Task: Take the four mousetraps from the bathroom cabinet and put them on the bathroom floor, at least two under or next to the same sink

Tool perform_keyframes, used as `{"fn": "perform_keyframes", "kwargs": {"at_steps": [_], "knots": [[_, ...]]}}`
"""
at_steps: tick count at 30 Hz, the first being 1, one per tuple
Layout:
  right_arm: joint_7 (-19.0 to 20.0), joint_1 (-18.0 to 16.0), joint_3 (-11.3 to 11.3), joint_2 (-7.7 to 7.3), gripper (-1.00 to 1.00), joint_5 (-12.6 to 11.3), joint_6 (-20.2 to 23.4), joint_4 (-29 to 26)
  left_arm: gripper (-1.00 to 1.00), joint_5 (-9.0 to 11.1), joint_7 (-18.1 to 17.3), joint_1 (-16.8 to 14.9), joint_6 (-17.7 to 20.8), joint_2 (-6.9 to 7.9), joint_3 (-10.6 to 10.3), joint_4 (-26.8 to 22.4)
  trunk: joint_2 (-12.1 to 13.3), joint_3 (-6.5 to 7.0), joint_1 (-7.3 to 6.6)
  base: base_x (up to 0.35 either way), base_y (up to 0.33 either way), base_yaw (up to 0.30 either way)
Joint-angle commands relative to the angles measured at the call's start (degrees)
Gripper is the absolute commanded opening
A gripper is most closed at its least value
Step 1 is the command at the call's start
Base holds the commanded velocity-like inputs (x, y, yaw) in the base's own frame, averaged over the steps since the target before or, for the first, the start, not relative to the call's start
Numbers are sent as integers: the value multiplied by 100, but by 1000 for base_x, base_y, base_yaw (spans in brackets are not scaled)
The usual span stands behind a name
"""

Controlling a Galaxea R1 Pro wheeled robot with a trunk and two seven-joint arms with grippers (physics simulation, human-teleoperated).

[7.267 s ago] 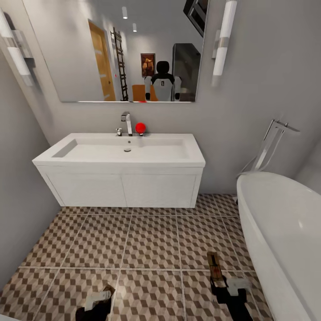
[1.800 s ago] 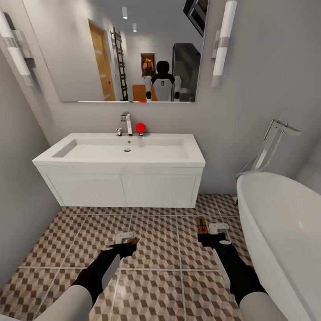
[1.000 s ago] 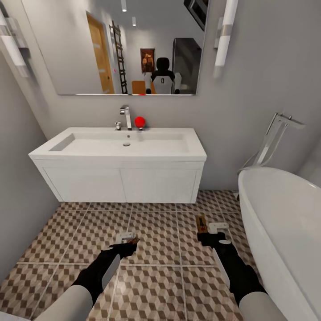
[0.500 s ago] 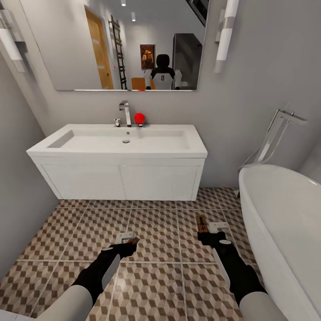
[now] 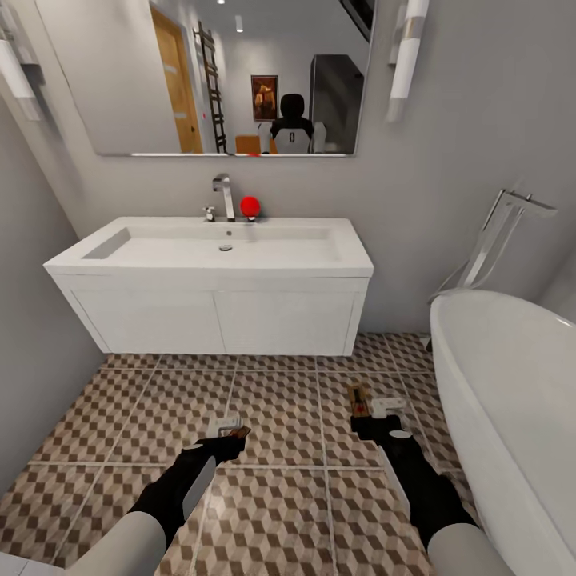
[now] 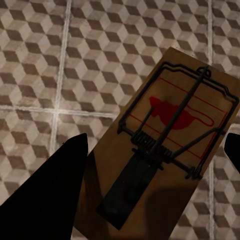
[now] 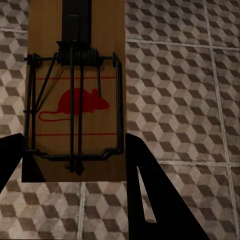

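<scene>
Head view: left gripper (image 5: 227, 430) and right gripper (image 5: 376, 410) are held low over the bathroom floor (image 5: 280, 512), in front of the sink (image 5: 216, 248), each closed on a small mousetrap, though little detail is resolved here. Left wrist view: the left mousetrap (image 6: 172, 137) is seen pinched between dark fingers (image 6: 50, 195), tilted above the cube-patterned tiles. Right wrist view: the right mousetrap (image 7: 75, 90), printed with a red mouse, is gripped likewise, apparently clear of the tiles.

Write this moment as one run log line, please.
left gripper: holds brown wooden mousetrap | right gripper: holds second mousetrap | both above cube-patterned floor
</scene>
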Motion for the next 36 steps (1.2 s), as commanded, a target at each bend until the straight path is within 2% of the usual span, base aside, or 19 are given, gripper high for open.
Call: {"fn": "perform_keyframes", "kwargs": {"at_steps": [1,36], "knots": [[-12,-3,23,-1,-100,28,38,-9,-100,60,52,-3,25,5,-33,-11,-44,-32,22,0,0,0],[-16,0,70,-1,-100,28,38,-9,-100,61,52,-1,25,-4,-40,-2,-1448,-981,791,0,0,0]]}}
